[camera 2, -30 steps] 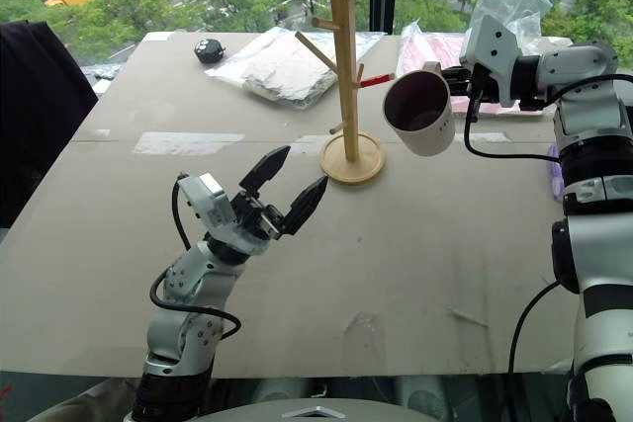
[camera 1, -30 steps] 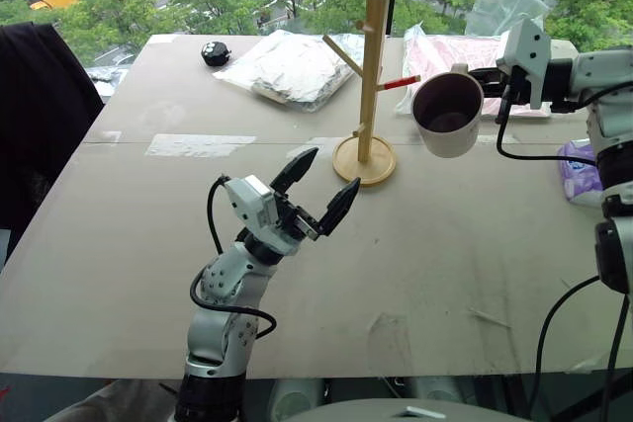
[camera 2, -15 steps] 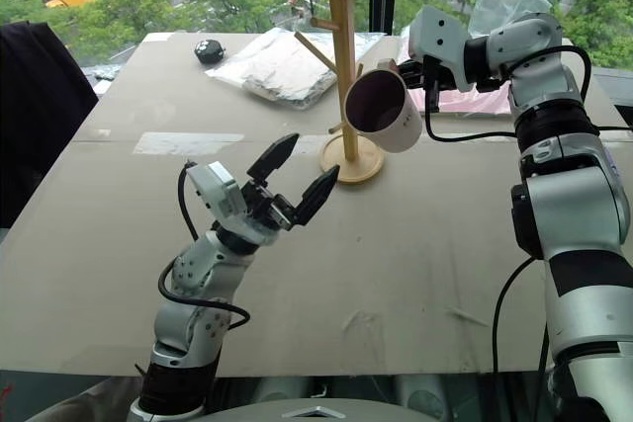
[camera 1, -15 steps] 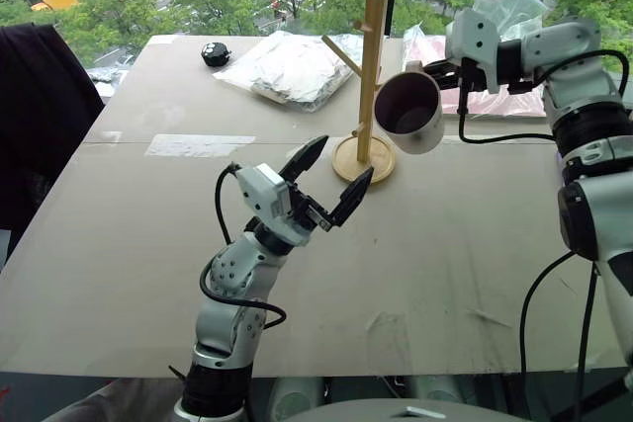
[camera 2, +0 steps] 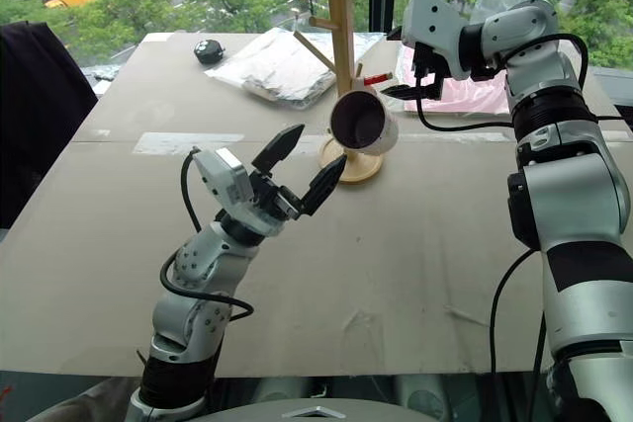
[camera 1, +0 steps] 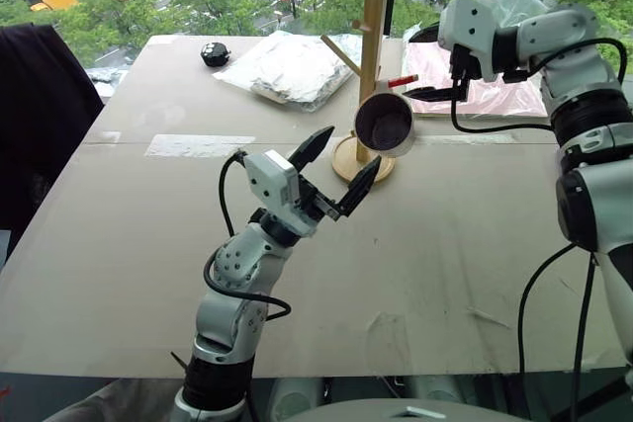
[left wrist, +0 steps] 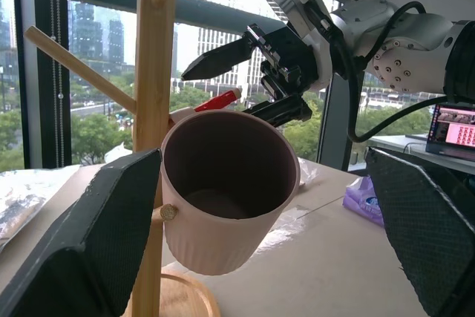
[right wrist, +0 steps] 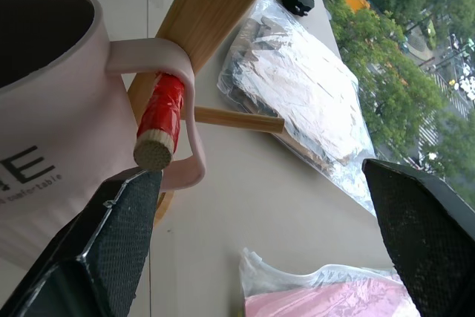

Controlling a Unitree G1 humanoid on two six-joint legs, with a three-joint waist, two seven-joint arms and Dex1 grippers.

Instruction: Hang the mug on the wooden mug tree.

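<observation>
Mug (camera 1: 384, 124) now hanging by handle on red-tipped peg (right wrist: 159, 119) of tree (camera 1: 371, 56), no longer gripped. Right gripper (camera 1: 435, 64) spreading wide, just beside. Left gripper (camera 1: 336, 167) hovering spread, empty. Risking snagging handle while retreating, knocking mug off.

I saw wide bare counter (camera 1: 148, 234) in front of the mug tree (camera 1: 372, 37) and to its left, with room for either claw to pass. My left claw (camera 1: 336, 170) hung open just in front of the tree's base. The mug (camera 1: 384, 126) hung by its handle on the red-tipped peg, blocking that side of the pole. My right claw (camera 1: 435, 64) stood open just beyond it. Plastic bags (camera 1: 287, 66) crowded the far counter behind the tree.
</observation>
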